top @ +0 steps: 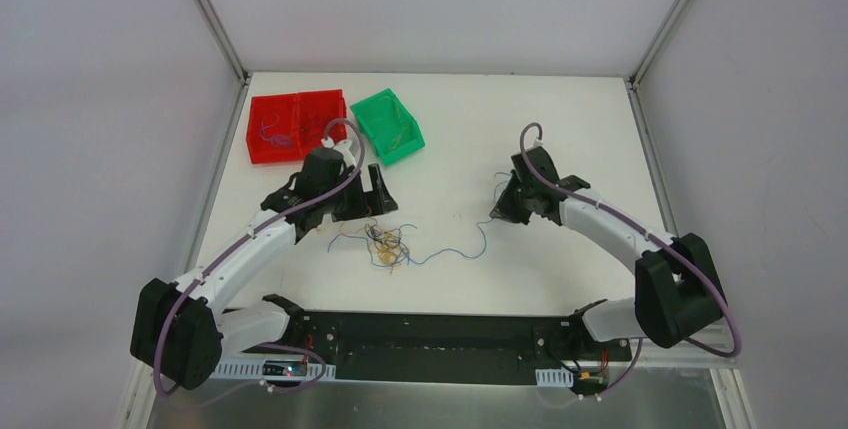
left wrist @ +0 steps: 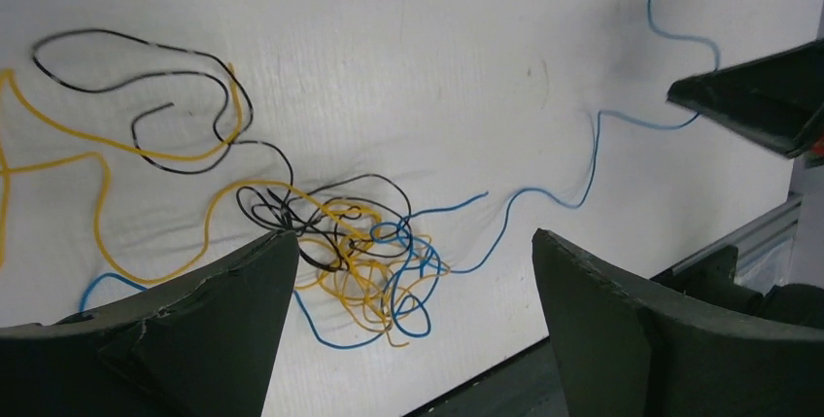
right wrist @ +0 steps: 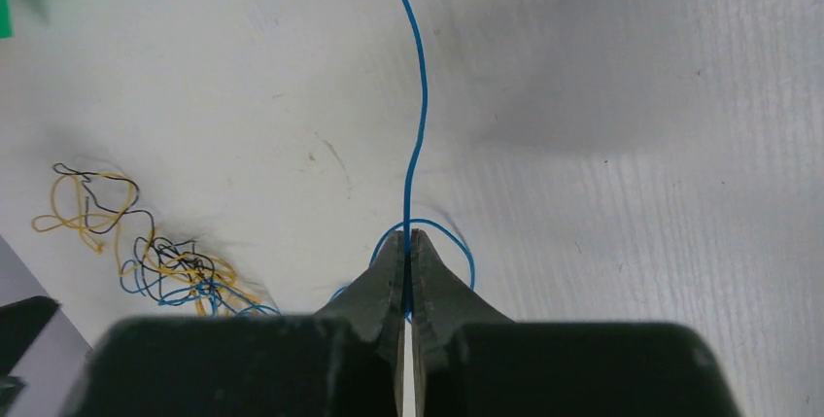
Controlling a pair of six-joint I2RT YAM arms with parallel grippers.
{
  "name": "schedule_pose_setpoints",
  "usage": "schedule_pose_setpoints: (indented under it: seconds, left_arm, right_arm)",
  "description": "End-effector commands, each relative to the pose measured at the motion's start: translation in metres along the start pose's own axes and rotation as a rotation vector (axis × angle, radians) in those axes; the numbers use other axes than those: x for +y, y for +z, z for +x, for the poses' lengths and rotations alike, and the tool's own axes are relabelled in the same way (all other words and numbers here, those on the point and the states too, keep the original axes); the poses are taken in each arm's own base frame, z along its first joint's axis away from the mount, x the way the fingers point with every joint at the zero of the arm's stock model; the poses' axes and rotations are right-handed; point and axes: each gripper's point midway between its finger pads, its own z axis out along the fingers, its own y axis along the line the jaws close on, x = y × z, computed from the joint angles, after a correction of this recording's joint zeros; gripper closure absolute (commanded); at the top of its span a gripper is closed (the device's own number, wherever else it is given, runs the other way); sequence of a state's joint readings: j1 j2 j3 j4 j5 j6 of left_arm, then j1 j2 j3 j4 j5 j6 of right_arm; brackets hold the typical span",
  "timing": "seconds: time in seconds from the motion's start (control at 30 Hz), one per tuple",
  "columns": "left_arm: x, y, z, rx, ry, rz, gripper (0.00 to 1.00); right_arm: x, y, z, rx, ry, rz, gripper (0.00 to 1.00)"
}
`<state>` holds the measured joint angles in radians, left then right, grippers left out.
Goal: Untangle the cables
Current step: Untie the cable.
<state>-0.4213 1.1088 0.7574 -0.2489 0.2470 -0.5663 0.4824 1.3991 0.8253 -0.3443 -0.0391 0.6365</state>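
Right end effector (right wrist: 410, 261) clamped together on the blue cable (right wrist: 419, 96); left end effector (left wrist: 413, 239) wide apart, hovering over the knotted cables (top: 388, 242) mid-bench (top: 560, 119). Early stage: one blue strand stretched out, yellow, black and blue clump not yet untangled.

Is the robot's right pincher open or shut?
Shut. The right gripper's black fingers press together, with the thin blue wire pinched between their tips.
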Motion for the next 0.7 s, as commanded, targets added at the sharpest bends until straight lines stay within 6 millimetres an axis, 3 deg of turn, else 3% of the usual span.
schedule_pose_setpoints:
  seconds: [0.0,0.1,0.2,0.5,0.6,0.67]
  left_arm:
    - [-0.009,0.009,0.034,0.082,0.029,0.039,0.07]
    - [-0.014,0.013,0.055,0.121,0.052,0.041,0.08]
    - [-0.005,0.013,0.067,0.126,0.038,0.013,0.08]
    - [0.018,0.016,0.076,0.11,0.017,-0.071,0.06]
    - [0.024,0.025,0.083,0.151,-0.006,-0.108,0.09]
    - [0.026,0.031,0.09,0.185,-0.028,-0.116,0.16]
  right_arm:
    - [0.026,-0.039,-0.034,-0.143,-0.043,-0.075,1.0]
    - [0.03,-0.054,-0.039,-0.166,-0.062,-0.085,1.0]
    - [0.03,-0.066,-0.044,-0.193,-0.067,-0.089,1.0]
    - [0.028,-0.107,-0.078,-0.29,-0.061,-0.109,1.0]
    - [0.032,-0.127,-0.089,-0.328,-0.064,-0.127,1.0]
    - [0.038,-0.14,-0.095,-0.352,-0.068,-0.149,1.0]
